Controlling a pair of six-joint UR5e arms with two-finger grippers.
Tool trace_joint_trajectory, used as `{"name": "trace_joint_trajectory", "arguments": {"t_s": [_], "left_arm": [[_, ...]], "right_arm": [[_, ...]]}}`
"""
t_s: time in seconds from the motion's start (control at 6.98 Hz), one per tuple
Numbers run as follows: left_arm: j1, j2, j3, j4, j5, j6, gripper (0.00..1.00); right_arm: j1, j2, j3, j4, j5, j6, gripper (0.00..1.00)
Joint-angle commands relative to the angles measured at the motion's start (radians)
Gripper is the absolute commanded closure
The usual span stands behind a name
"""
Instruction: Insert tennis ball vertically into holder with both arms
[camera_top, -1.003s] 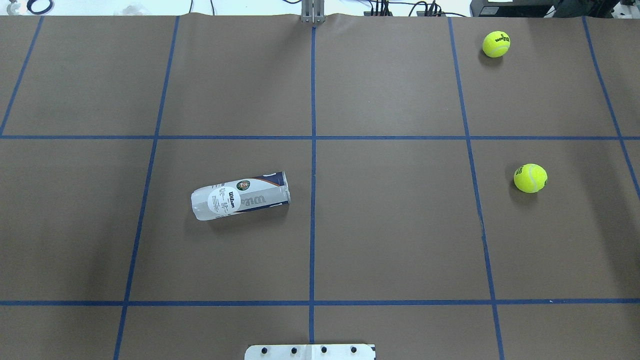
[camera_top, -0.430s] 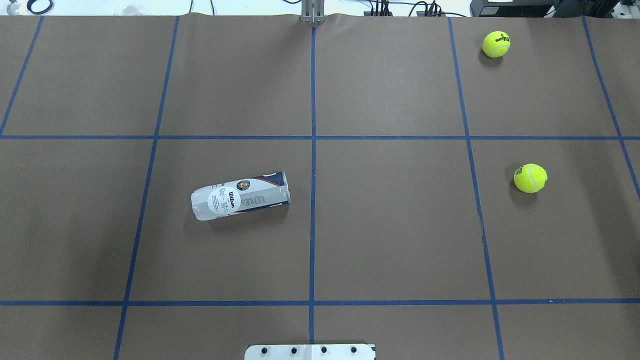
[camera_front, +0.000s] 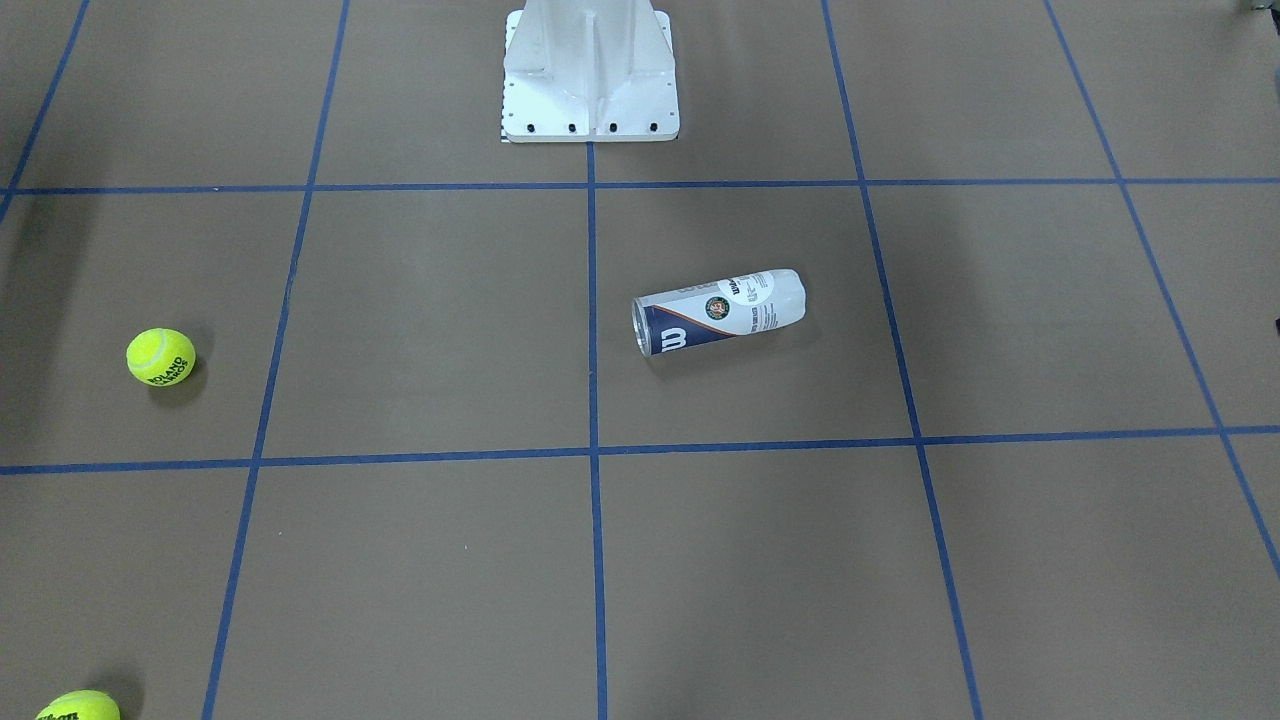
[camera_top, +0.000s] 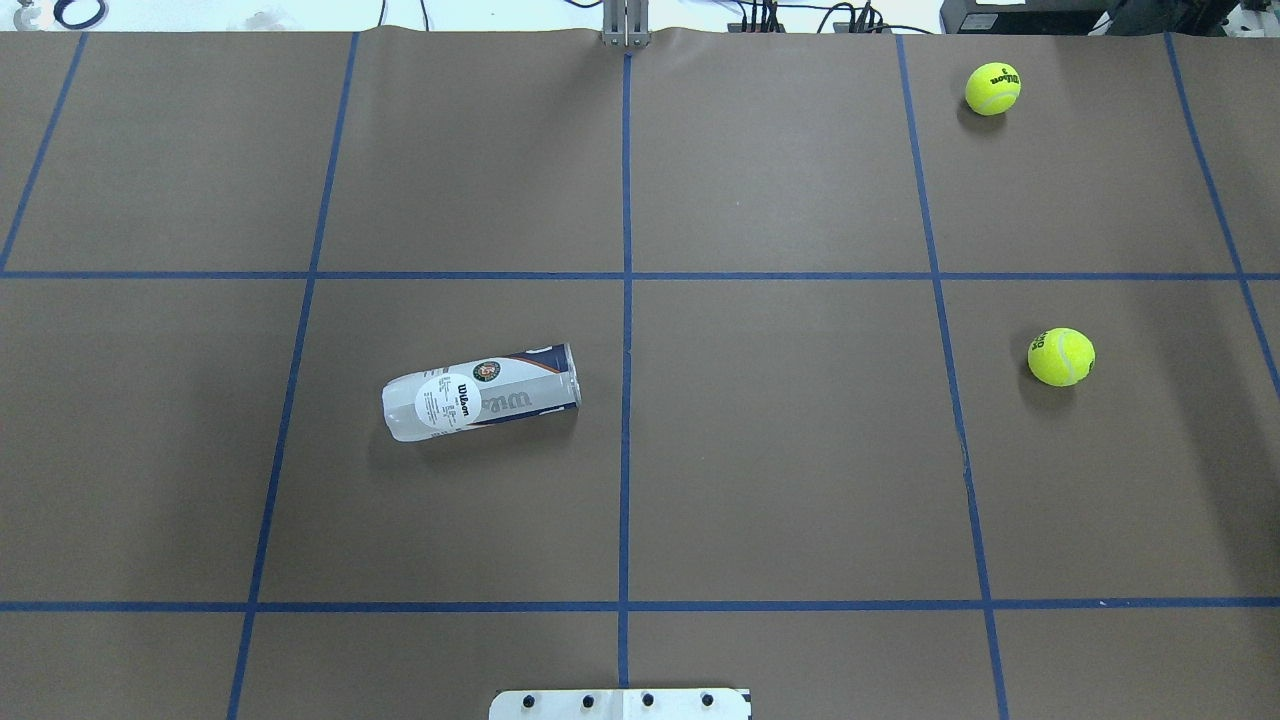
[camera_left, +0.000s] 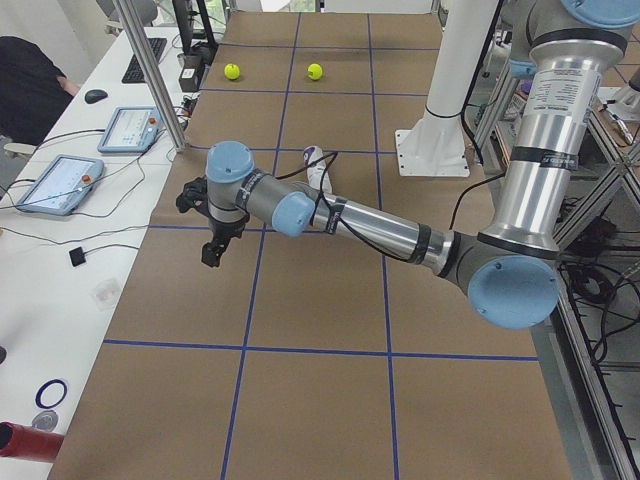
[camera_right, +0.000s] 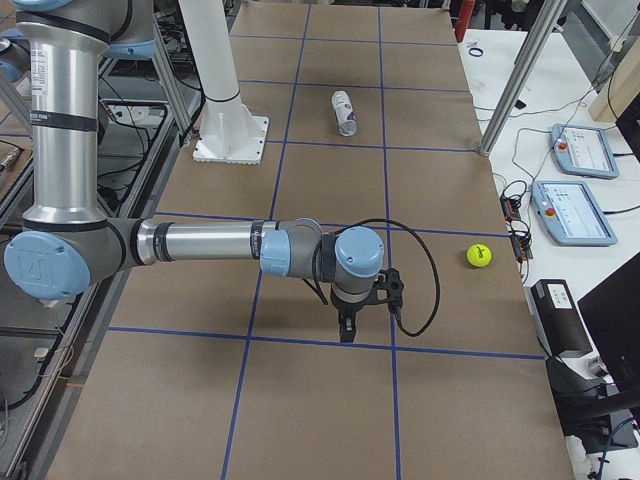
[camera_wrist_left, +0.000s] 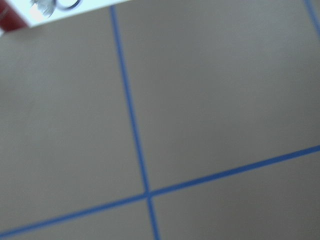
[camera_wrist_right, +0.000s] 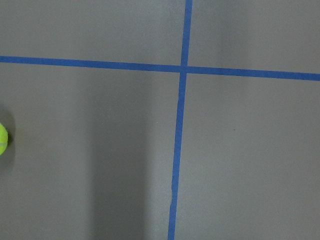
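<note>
The holder (camera_top: 480, 392) lies on its side on the brown table, left of the centre line, its silver rim toward the middle; it also shows in the front view as the holder (camera_front: 718, 311). One tennis ball (camera_top: 1061, 356) rests at mid right and another tennis ball (camera_top: 992, 88) at the far right corner. My left gripper (camera_left: 212, 250) hangs over the table's left end, far from the holder (camera_left: 315, 165). My right gripper (camera_right: 346, 330) hovers over the right end, near a tennis ball (camera_right: 479, 256). Both are open.
The white metal base (camera_front: 590, 70) stands at the robot's side, middle. Blue tape lines grid the table. Tablets (camera_left: 60, 182) and cables lie on a side bench beyond the far edge, and a post (camera_left: 150, 75) rises there. A person's sleeve (camera_left: 30, 75) shows beside it.
</note>
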Motion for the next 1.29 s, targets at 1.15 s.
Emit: {"name": "trace_joint_trajectory", "arguments": {"t_s": [1.15], "left_arm": [[0.737,-0.55,0.006,0.35,0.298,0.136,0.01]], "right_arm": [[0.0,0.004,-0.007,-0.002,-0.001,0.002,0.01]]}}
